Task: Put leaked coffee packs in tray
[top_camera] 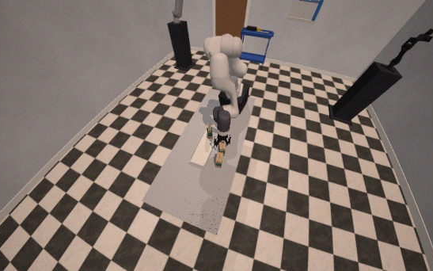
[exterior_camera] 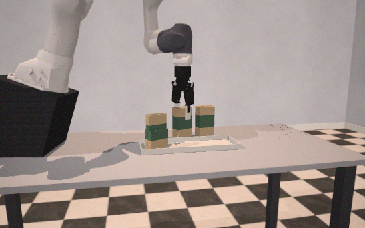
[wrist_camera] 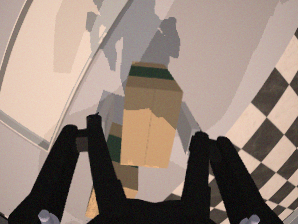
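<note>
I see a grey desk (exterior_camera: 279,150) with a shallow white tray (exterior_camera: 236,144) on it and three coffee packs, each tan with a green band. The arm reaches down from above with its black claw (exterior_camera: 183,107) pointing straight at the desk.

The claw stands half open and grips nothing. Its fingertips are at the level of the top of the middle pack (exterior_camera: 181,123), one on each side of it. In the wrist view I look down between the two dark fingers and see that pack's tan top (wrist_camera: 152,129) centred in the gap, with clear space on both sides, so neither finger touches it.

The middle pack stands upright on the desk just behind the tray's far rim. The right-hand pack (exterior_camera: 204,120) stands upright just beside it, also behind the tray. The left-hand pack (exterior_camera: 156,130) stands at the tray's left end, nearer the camera; from the side view I cannot tell whether it sits inside the tray or against its rim. Its green band looks stepped, as if the pack were slightly twisted.

From the top view the claw (top_camera: 222,139) sits over the row of packs, beside the long white tray (top_camera: 201,152).
</note>
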Robot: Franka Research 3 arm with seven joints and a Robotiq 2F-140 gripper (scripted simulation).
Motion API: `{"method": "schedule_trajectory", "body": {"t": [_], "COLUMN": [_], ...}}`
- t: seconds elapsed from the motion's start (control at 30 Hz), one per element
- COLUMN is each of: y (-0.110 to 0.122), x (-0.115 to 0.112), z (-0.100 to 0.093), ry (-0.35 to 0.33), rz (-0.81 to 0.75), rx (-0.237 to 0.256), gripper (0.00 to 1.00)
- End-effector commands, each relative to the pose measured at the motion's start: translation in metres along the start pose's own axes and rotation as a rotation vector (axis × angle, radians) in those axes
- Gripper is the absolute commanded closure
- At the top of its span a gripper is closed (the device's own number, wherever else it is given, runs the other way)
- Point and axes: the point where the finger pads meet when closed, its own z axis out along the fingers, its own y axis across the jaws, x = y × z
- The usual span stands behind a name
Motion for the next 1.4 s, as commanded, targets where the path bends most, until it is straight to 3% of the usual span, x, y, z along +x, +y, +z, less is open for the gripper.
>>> {"method": "schedule_trajectory", "body": {"t": [0.0, 0.77, 0.8, 1.37], "y": [0.0005, 0.0005, 0.0005, 0.0005], "x": [-0.0021, -0.0021, -0.0021, -0.0021], "z": [-0.0001, -0.0001, -0.0001, -0.0001], "ry": [-0.005, -0.005, -0.005, -0.005], "rz": [0.008, 0.008, 0.008, 0.008], "rx": [0.001, 0.001, 0.001, 0.001], "gripper": [0.46, 0.46, 0.77, 0.77]}}
